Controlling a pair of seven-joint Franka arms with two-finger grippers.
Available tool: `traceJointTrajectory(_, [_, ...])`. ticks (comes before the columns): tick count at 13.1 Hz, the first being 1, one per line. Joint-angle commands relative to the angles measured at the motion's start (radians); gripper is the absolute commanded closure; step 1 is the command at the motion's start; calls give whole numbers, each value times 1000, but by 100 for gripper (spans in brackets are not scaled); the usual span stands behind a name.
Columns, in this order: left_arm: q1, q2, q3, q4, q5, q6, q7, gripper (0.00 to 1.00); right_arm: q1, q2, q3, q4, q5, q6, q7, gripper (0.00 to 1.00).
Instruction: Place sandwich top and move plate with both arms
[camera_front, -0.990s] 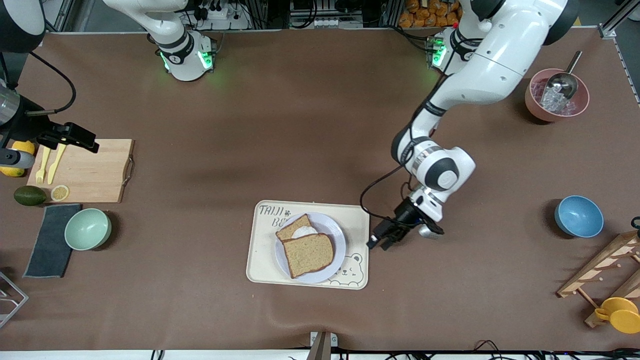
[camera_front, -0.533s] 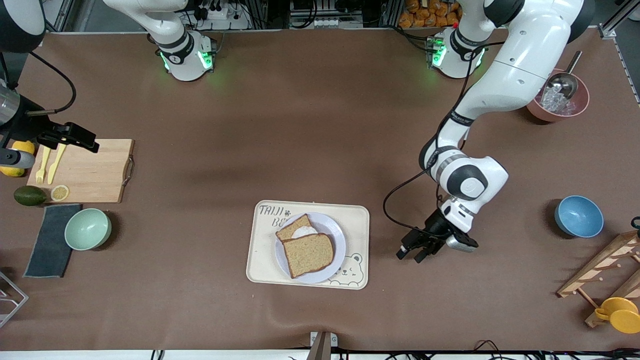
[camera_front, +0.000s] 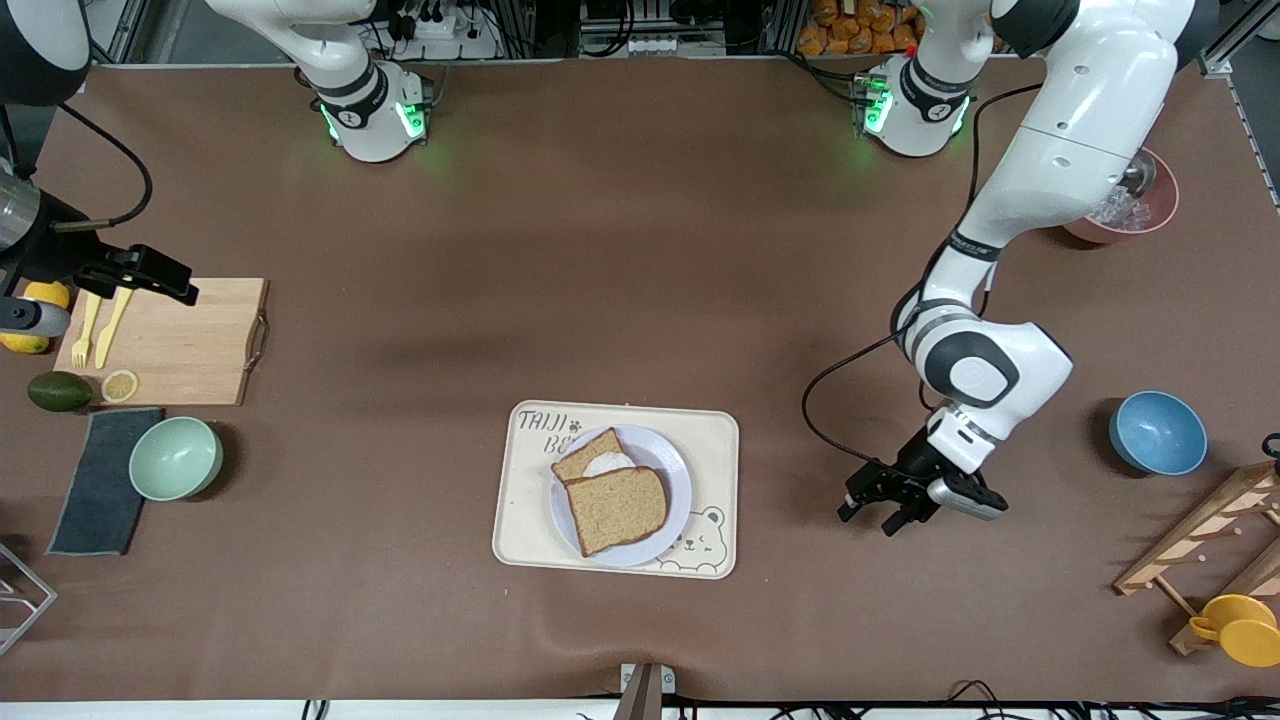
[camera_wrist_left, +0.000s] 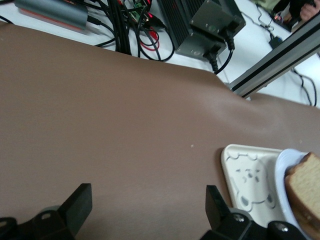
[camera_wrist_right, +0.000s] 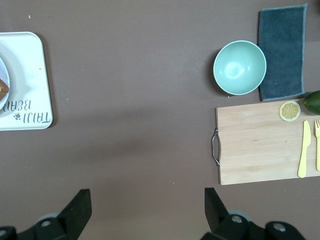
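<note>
Sandwich top (camera_front: 618, 508): plain wholegrain slice lying flat on the plate (camera_front: 676, 478), overlapping a lower slice (camera_front: 585, 453) that carries a white egg (camera_front: 607, 464). Also seen at the edge of the left wrist view (camera_wrist_left: 306, 180).

Plate: pale lavender, round, resting on the cream bear tray (camera_front: 715, 450) at mid-table, near the front camera's edge.

Left gripper (camera_front: 878, 508): empty, fingers spread apart, low over bare brown tabletop (camera_front: 600, 250) between the tray and the blue bowl (camera_front: 1157, 432), well apart from the plate. Both fingertips (camera_wrist_left: 80, 200) frame the mat in its wrist view.

Right gripper (camera_front: 165, 283): empty, fingers wide apart in its wrist view (camera_wrist_right: 145, 210), held high over the cutting board (camera_front: 180, 345) at the right arm's end of the table; this arm waits.

Cutting board: bears a yellow knife (camera_front: 113, 325), yellow fork (camera_front: 85, 330) and a lemon slice (camera_front: 120, 385). An avocado (camera_front: 58, 391) lies just beside it.

Green bowl (camera_front: 176, 458): nearer the front camera than the board, beside a dark cloth (camera_front: 100, 480).

Pink bowl (camera_front: 1150, 205): holds ice, at the left arm's end, partly hidden by that arm.

Wooden rack (camera_front: 1210, 540) and yellow cup (camera_front: 1240, 628): at the left arm's end, nearer the front camera than the blue bowl.
</note>
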Motion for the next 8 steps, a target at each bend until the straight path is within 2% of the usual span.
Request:
traceJointTrajectory(1, [45, -52, -4, -71, 143, 4, -17, 0, 5, -13, -4, -6, -2, -6, 7, 0])
traceJointTrajectory(3, [85, -68, -4, -98, 242, -4, -21, 0, 5, -13, -4, -6, -2, -8, 7, 0])
traceJointTrajectory(5, [124, -86, 8, -108, 331, -80, -55, 0, 4, -13, -4, -6, -2, -6, 7, 0])
traceJointTrajectory(7, [115, -115, 72, -106, 486, -169, -166, 0, 4, -13, -4, -6, -2, -6, 7, 0])
traceJointTrajectory(8, [127, -132, 83, -105, 584, -205, -234, 0, 4, -13, -4, -6, -2, -9, 7, 0])
